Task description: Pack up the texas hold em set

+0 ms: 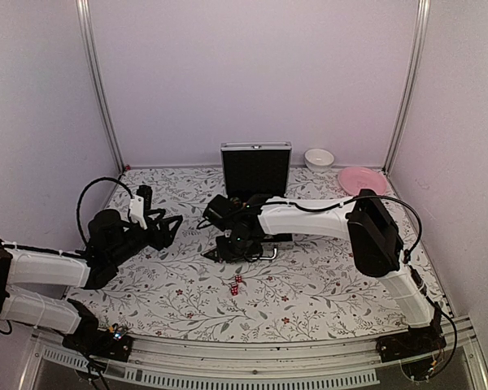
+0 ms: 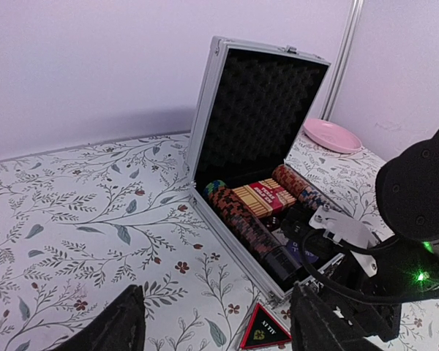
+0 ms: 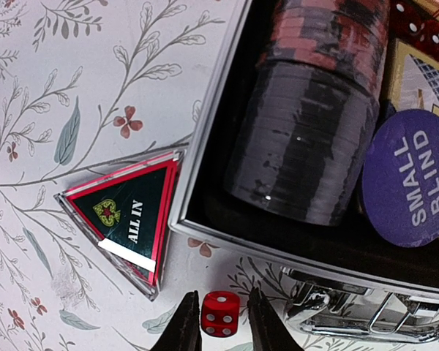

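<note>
The silver case (image 2: pixel 227 227) stands open with its black-lined lid (image 1: pixel 255 169) upright. Rows of poker chips (image 2: pixel 241 216) and the tan-red card pack (image 2: pixel 267 196) lie inside, along with a purple "small blind" disc (image 3: pixel 410 179). The black triangular "all in" piece (image 3: pixel 128 219) lies on the cloth by the case's front left corner. My right gripper (image 3: pixel 222 296) hangs just before the case's front rim. Its fingers closely flank a red die (image 3: pixel 221 314), with a sliver of gap showing on the right. Two more red dice (image 1: pixel 237 279) lie on the cloth nearer me. My left gripper (image 2: pixel 219 325) is open and empty, left of the case.
The case's metal handle (image 3: pixel 366 314) sticks out right beside the right fingers. A pink plate (image 1: pixel 362 179) and a white bowl (image 1: pixel 319 158) sit at the back right. A floral cloth (image 1: pixel 146 284) covers the table, with walls close on three sides.
</note>
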Robot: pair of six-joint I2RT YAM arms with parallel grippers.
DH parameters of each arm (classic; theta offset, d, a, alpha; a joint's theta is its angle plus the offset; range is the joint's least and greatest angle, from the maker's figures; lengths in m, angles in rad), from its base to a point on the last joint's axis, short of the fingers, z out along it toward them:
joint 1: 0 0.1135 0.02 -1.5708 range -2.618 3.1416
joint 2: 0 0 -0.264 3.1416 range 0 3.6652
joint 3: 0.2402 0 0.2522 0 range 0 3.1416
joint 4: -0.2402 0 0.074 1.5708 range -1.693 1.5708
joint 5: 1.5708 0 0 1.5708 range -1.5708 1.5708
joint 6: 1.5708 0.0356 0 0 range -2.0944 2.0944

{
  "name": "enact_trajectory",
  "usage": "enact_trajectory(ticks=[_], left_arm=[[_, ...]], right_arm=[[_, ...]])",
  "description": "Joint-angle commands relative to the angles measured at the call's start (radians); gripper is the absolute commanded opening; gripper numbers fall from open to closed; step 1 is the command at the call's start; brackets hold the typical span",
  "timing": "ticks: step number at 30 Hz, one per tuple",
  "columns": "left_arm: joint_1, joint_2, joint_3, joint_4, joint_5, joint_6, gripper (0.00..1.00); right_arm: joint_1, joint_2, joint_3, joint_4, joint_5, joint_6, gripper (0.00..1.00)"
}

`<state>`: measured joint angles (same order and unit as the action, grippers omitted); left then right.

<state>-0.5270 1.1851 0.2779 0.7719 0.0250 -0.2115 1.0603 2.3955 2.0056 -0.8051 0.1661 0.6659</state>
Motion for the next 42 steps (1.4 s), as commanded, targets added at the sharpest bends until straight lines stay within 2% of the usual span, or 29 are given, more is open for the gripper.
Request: enact_trajectory(ticks=[1, 15, 16, 22, 24, 31, 36, 42], left_arm=[[0.012, 0.005, 0.005, -0.006, 0.002, -0.005, 0.68], [0.012, 0.003, 0.005, -0.01, 0.001, -0.003, 0.68], [0.012, 0.002, 0.004, -0.01, 0.001, -0.003, 0.68], [0.012, 0.004, 0.005, -0.01, 0.001, -0.003, 0.68], [0.012, 0.005, 0.007, -0.01, 0.001, -0.003, 0.68], [0.012, 0.001, 0.004, -0.009, -0.006, -0.002, 0.68], [0.012, 0.008, 0.008, -0.008, 0.001, -0.002, 0.68], [0.013, 0.001, 0.005, -0.011, -0.005, 0.0, 0.68]], right_arm=[[0.007, 0.031, 0.022, -0.01, 0.015, -0.006, 0.22], [0.007, 0.039, 0.025, -0.01, 0.013, -0.01, 0.2], [0.007, 0.037, 0.025, -0.01, 0.015, -0.011, 0.16], [0.006, 0.023, 0.026, -0.012, 0.027, -0.012, 0.15], [0.007, 0.016, 0.027, -0.017, 0.027, -0.012, 0.11], [0.003, -0.113, 0.022, -0.048, 0.081, -0.026, 0.1], [-0.051, -0.19, 0.015, -0.05, 0.104, -0.044, 0.1], [-0.152, -0.201, -0.05, 0.019, 0.105, -0.093, 0.1]])
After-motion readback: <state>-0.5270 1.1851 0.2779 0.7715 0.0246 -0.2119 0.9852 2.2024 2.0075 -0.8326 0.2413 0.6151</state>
